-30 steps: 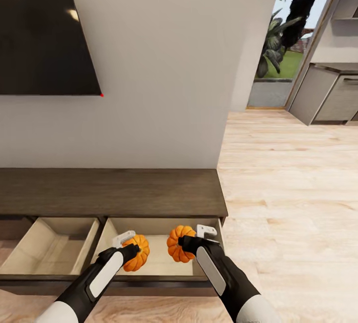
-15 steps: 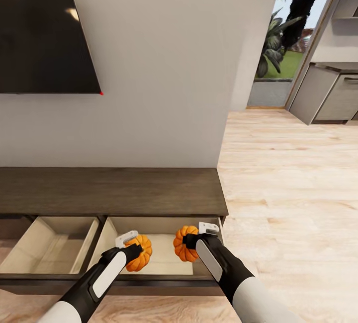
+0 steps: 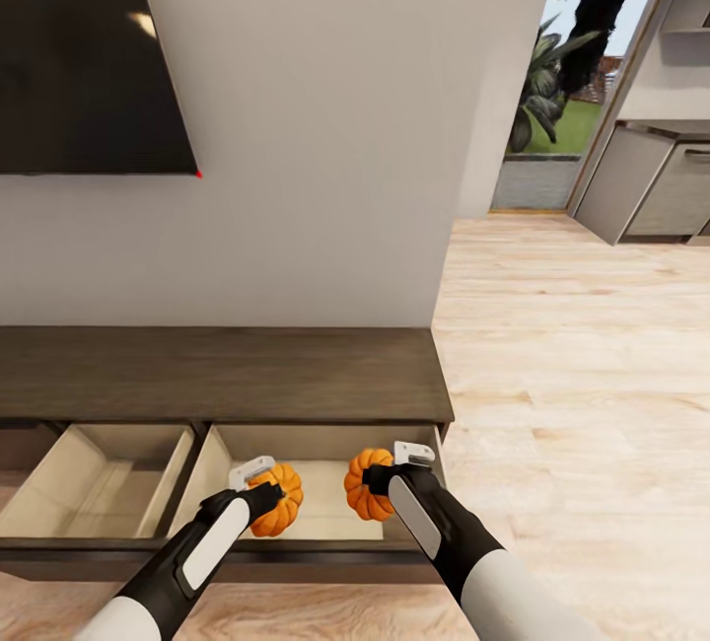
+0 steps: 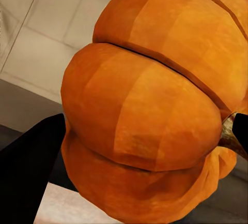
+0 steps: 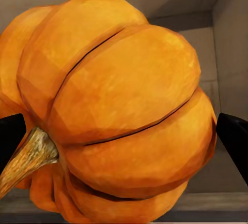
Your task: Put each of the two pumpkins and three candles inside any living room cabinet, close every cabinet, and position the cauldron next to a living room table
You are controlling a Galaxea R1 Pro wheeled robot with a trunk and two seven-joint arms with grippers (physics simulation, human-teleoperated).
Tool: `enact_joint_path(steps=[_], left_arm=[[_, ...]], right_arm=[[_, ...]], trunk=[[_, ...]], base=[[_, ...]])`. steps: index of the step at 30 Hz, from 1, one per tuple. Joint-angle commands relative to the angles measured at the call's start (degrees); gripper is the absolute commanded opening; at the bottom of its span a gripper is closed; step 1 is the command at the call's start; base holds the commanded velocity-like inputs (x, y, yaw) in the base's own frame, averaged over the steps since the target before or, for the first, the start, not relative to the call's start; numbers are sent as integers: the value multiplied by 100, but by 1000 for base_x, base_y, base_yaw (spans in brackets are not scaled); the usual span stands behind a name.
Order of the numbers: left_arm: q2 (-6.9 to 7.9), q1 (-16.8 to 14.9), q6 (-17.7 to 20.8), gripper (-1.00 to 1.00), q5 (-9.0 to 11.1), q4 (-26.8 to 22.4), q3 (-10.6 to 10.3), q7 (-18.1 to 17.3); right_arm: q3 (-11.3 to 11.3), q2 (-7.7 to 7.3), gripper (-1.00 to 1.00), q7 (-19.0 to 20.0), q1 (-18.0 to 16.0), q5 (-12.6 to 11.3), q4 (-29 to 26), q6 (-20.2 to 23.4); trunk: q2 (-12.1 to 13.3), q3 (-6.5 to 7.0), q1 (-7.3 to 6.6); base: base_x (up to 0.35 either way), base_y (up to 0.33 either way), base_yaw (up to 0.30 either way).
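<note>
Hovering over the cabinet's (image 3: 227, 375) open right drawer (image 3: 325, 508), the left gripper (image 3: 264, 489) clasps 1 pumpkin (image 3: 279, 513) at 7 o'clock, and the right gripper (image 3: 387, 471) clasps another pumpkin (image 3: 361, 497) at 6 o'clock.

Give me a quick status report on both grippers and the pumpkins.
Left gripper shut on left pumpkin, right gripper shut on right pumpkin. Both held over the open right drawer of the cabinet. Nothing in the way.
</note>
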Motion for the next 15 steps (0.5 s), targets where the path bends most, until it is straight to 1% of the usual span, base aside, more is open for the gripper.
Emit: enact_joint_path(steps=[1, 6, 9, 13, 15], left_arm=[[10, -2, 0, -100, 4, 1, 4, -5], [26, -7, -23, -100, 4, 0, 20, -18], [28, -7, -37, -100, 4, -49, 26, -14], [28, -8, -19, -100, 7, -263, 27, -11], [28, -8, -3, -100, 5, -288, 30, -11]], right_arm=[[5, 0, -100, 0, -1, -1, 1, -3], [16, 0, -100, 29, -1, 7, 0, -3], [48, 0, -100, 38, -1, 13, 0, -3], [250, 0, -100, 43, -1, 24, -5, -11], [274, 0, -100, 43, -1, 25, -6, -11]], trunk=[[-42, -18, 22], [-242, -108, 132], [-242, -108, 132], [-242, -108, 132], [-242, -108, 132]], base=[[0, 0, 0], [0, 0, 0], [0, 0, 0], [9, 1, 0], [153, 44, 0]])
